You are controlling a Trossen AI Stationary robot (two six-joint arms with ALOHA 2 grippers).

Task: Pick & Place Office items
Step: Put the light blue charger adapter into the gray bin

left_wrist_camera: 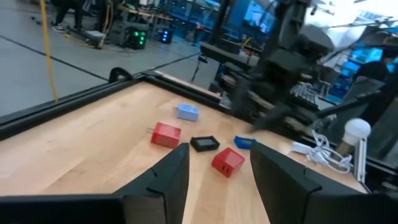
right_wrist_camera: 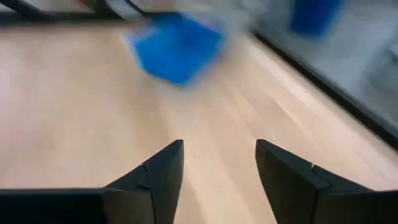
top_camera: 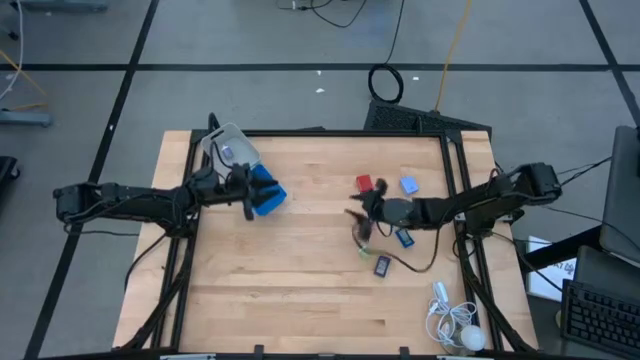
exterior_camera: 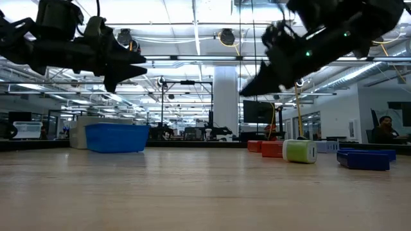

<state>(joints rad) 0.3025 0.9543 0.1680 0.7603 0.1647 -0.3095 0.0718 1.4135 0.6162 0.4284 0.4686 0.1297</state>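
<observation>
Starting at the left of the worktop (top_camera: 300,290), the left tool (top_camera: 247,190) hangs up in the air right by the blue tray (top_camera: 266,194), which sits next to a clear box (top_camera: 228,148) near the back left corner. Its two fingers (left_wrist_camera: 163,180) are spread with nothing between them; the wrist view looks straight through the gap at the items across the worktop. Nothing is in the tray that I can see. Moving toward the middle, the right tool (top_camera: 358,212) is lifted off the wood too, reaching in from the right edge, fingers (right_wrist_camera: 155,174) apart and holding nothing, with only bare wood and the blurry tray showing past them. The office items are all bunched on the right half: a red block (top_camera: 364,183) and another red block (top_camera: 363,183) just beside it toward the front, a pale blue piece (top_camera: 409,185) a bit further right, a green piece (top_camera: 361,240) under the right tool, a dark piece (top_camera: 383,266) nearer the front, and a blue piece (top_camera: 405,238) close to the arm. A thin dark cable (top_camera: 425,268) curls near them. Far right, at the front corner, there's a white corded gadget (top_camera: 455,325) lying by itself, well apart from the pile.
</observation>
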